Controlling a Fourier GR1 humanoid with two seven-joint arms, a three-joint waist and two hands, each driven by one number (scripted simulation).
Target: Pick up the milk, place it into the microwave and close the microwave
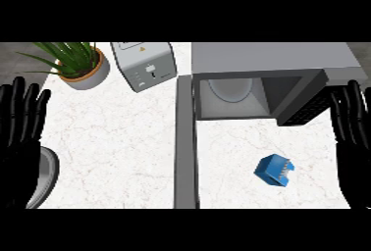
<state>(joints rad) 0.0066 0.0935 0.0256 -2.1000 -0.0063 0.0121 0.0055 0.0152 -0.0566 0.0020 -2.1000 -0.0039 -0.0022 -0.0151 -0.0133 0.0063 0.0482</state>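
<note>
Milk [275, 170]: a small blue carton with a pale top edge, lying tilted on the counter, in front of the microwave's open mouth and a little to its right. No writing can be read on it. Nothing touches it.

Microwave [272, 61]: grey case at the back of the counter, cavity open toward the viewer, with a round pale turntable [230, 89] inside. Its door [185, 147] is swung fully out, seen edge-on as a long grey bar running forward from the cavity's left corner, left of the milk. A dark perforated panel [308, 109] sits at the cavity's right side.

Toaster [144, 65]: silver box left of the microwave, standing askew; a small label with an orange mark is on its top, too small to read.

Potted plant [78, 63]: green spiky leaves in an orange-rimmed grey pot, left of the toaster.

Counter [116, 142]: white marble with faint pinkish veins. A grey curved rim of a bowl or pan [45, 179] shows far left of the microwave door, partly under the left hand.

Left hand [20, 127]: black, at the view's left edge, fingers straight and spread, pointing up, holding nothing.

Right hand [354, 132]: black, at the right edge, right of the milk and well apart from it, fingers straight, pointing up, released.
</note>
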